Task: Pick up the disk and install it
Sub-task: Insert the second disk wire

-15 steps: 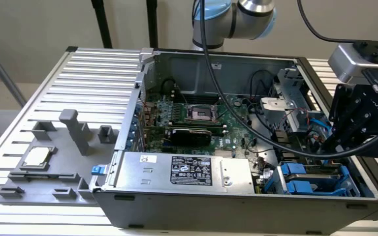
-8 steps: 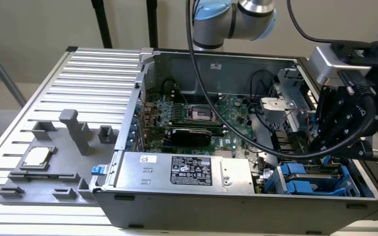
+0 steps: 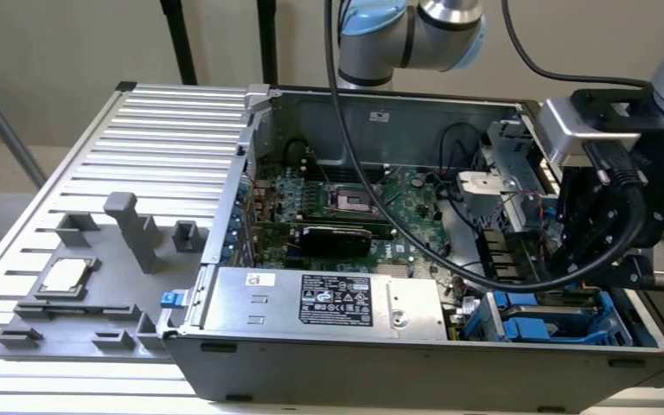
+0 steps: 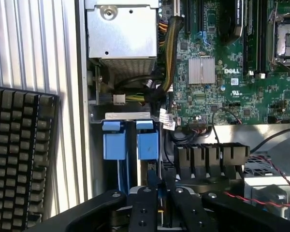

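Gripper: the gripper (image 4: 159, 203) hangs low over the drive bays at the near corner of the open computer case (image 3: 424, 376), on the exterior view's right; its black fingers (image 4: 144, 209) stand close together, pinching a thin blue-edged upright piece.
Disk: the disk (image 4: 152, 180) appears to be that piece, edge-on between the fingers and partly down in a bay; little of it can be seen.
Drive bays: the blue bay tabs (image 4: 147, 142) sit just beyond the fingers, with a second blue tab (image 4: 112, 142) beside it.
Loose cables: a cable bundle (image 4: 152, 92) lies just past the bays; a red wire (image 4: 275, 193) runs near the fingers.
Power supply: the silver box (image 3: 321, 303) fills the case's near edge beside the bays.
Motherboard: the motherboard (image 3: 344, 203) lies farther in.
Risk: if the disk is tilted against the bay rails it could jam or slip in the narrow pinch; the fingers could snag the red wire.
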`<state>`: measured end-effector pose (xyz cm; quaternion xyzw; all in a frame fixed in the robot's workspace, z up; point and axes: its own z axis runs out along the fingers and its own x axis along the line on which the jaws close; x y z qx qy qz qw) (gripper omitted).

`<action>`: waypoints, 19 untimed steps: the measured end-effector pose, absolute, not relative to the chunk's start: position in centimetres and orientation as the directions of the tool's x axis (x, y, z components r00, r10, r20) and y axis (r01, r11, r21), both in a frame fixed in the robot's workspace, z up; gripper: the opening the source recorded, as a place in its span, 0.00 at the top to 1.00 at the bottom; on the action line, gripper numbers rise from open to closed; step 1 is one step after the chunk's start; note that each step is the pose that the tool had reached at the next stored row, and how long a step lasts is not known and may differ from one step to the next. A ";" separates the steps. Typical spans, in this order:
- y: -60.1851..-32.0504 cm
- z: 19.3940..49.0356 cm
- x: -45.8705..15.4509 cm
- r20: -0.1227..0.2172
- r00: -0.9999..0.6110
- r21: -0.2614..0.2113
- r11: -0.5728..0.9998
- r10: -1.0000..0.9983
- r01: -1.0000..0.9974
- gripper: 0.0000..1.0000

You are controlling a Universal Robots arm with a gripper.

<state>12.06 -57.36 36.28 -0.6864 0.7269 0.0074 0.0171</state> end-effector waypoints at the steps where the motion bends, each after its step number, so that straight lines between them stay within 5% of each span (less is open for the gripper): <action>1: -57.4 36.1 12.1 -0.035 -0.057 -0.015 0.057 -0.998 -0.998 0.84; 19: -57.6 34.4 12.4 -0.036 -0.053 -0.033 0.055 -0.998 -0.998 0.84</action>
